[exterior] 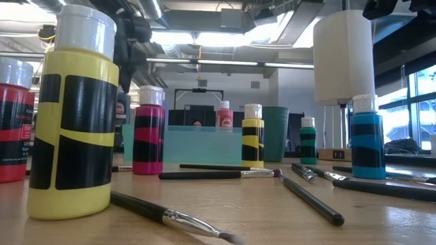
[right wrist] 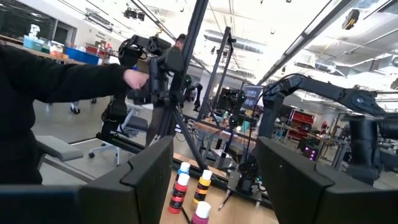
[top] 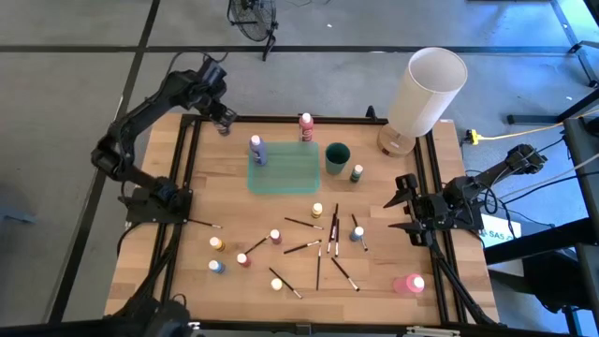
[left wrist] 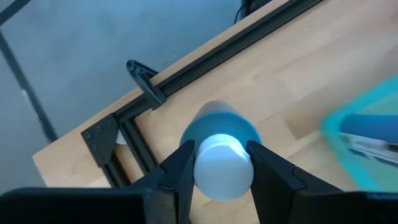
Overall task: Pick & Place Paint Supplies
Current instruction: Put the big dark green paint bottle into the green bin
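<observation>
Left claw (left wrist: 216,163) clamped on the white cap of 1 blue paint bottle (left wrist: 221,127) beyond the teal tray's (top: 284,172) far left corner, right claw (top: 404,211) spread wide, idle right of the tray, brushes (top: 318,245) scattered on the worktop (top: 374,271) before the tray

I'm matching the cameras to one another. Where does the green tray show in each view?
High view: the green tray lies mid-table.
Low view: its wall runs behind the bottles.
Left wrist view: its corner shows beyond the blue bottle held in the left gripper.
Right wrist view: not in it.
Shared landmark: the green cup beside the tray, in the high and low views.
</observation>
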